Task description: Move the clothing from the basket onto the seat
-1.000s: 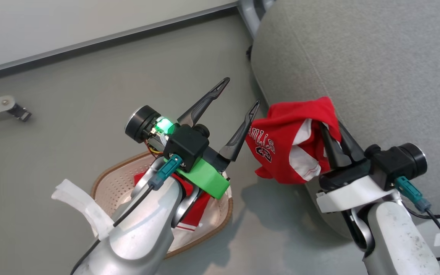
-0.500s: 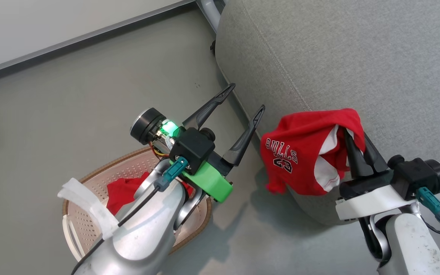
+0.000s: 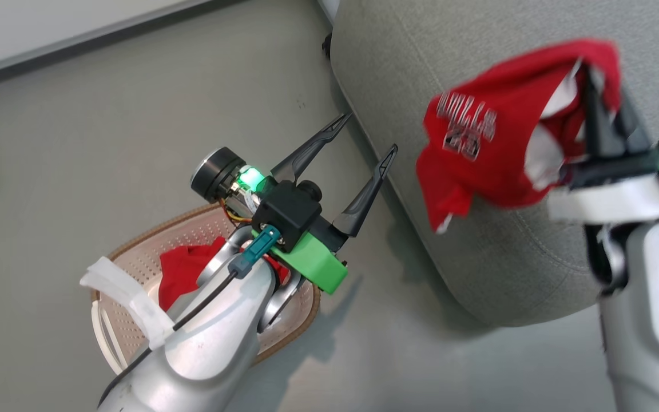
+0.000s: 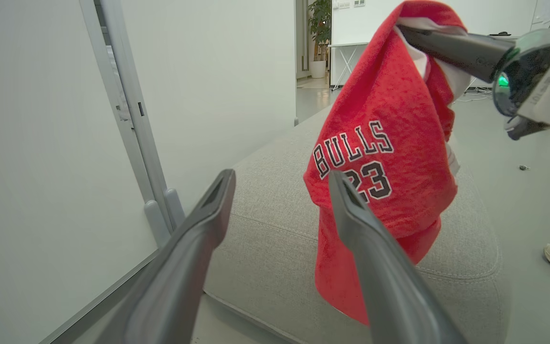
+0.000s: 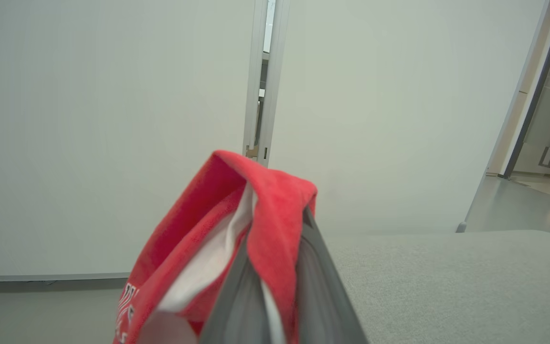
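The right gripper (image 3: 599, 86) is pinched tight on a red shirt (image 3: 489, 154), whose folds drape over both fingers and hang down above the seat, inside its left edge; I cannot tell whether the hem touches the cushion. The left gripper (image 3: 368, 134) stands spread wide and empty above the floor between the basket (image 3: 123, 332) and the seat, near the hanging cloth. A second red garment (image 3: 183, 272) lies in the basket on the floor. If the shirt is let go here, most of its weight looks to be inside the cushion's rounded edge, so it should land on the seat. The thin fabric wrapped over the fingertips may still cling when the fingers part, and a swing left could catch it on the empty gripper. On the shirt I can read "BULLS" (image 4: 353, 147) above the number "23".
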`<state>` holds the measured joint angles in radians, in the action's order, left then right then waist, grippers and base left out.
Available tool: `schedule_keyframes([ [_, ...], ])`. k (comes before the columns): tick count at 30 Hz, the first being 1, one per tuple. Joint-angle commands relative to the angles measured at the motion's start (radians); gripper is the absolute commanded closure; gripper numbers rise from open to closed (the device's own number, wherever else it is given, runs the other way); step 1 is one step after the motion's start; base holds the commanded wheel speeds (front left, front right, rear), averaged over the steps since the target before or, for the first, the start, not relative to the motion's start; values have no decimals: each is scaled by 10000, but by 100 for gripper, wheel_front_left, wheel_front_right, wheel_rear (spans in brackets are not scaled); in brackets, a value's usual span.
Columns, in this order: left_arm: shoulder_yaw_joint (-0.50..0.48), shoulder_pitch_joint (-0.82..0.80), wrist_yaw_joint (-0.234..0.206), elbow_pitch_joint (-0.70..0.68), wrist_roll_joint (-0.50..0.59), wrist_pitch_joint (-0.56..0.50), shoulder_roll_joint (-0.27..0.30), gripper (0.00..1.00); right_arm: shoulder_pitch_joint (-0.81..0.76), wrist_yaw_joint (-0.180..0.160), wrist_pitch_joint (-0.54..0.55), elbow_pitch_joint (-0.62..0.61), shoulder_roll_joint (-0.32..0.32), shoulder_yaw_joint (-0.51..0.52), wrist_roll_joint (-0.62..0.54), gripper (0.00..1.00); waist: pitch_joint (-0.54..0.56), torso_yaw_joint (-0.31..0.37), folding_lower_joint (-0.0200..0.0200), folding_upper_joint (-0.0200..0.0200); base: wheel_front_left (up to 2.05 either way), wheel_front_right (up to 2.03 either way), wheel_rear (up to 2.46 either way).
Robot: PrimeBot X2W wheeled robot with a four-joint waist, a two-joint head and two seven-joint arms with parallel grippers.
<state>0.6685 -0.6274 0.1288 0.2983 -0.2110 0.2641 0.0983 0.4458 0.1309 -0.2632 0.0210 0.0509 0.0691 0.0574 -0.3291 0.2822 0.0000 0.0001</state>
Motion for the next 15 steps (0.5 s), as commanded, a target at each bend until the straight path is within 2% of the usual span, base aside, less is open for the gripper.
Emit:
schedule_keyframes([
  [1,24,-226,20,-12,109,5,72,0,537,-3,-24,48,184,245,-115,100,-469,-184,0,-1,0,0,0],
  [7,273,-680,23,-73,207,5,101,0,2638,-3,-24,185,987,1342,-196,100,-1387,-533,0,-1,0,0,0],
  [15,551,-1312,25,-157,278,5,92,0,4866,-5,-22,1005,2716,2538,-178,100,-2532,-974,0,-1,0,0,0],
])
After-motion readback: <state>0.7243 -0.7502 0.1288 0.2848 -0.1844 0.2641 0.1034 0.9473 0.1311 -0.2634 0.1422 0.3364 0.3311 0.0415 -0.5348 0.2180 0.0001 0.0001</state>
